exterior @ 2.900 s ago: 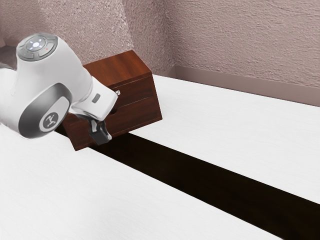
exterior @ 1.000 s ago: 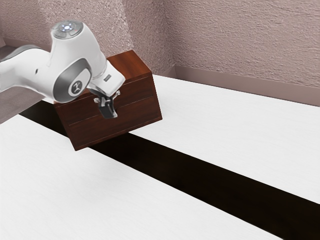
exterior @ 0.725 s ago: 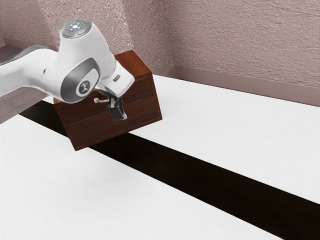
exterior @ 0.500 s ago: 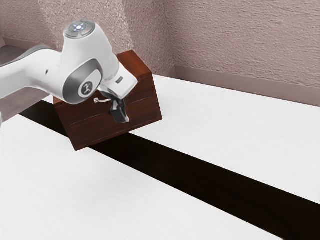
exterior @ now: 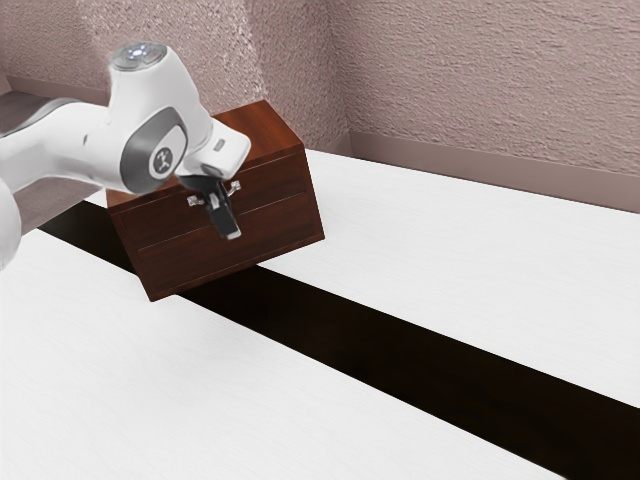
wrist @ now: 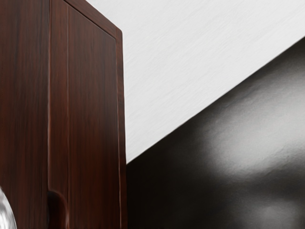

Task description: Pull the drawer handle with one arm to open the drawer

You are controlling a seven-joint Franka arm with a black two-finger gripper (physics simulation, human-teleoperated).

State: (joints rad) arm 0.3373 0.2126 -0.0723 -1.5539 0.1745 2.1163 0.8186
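Drawer handle (exterior: 236, 186): where does it sit, and what's on it? (K.)

Silver bar on the front of the dark wooden drawer chest (exterior: 285, 215), upper left of the exterior view. Black gripper (exterior: 228, 222) hangs right across it, pointing down the front, seen edge-on. Can't tell whether it is clamped on the bar or merely against it. (M.)

Why that pose? (K.)

Likely so the bar runs crosswise through the gripper, giving a pull straight out from the front. Wrist view agrees: dark wood grain very close, panel seams running along it. (M.)

Upper drawer (exterior: 275, 178) itself? (K.)

Front reads flush with the chest, so shut; pull not yet made. Chest stands askew on the white table (exterior: 460, 260), lower edge at the dark strip (exterior: 400, 360). Risk, I'd judge: a light chest sliding along instead of the drawer coming out. (M.)
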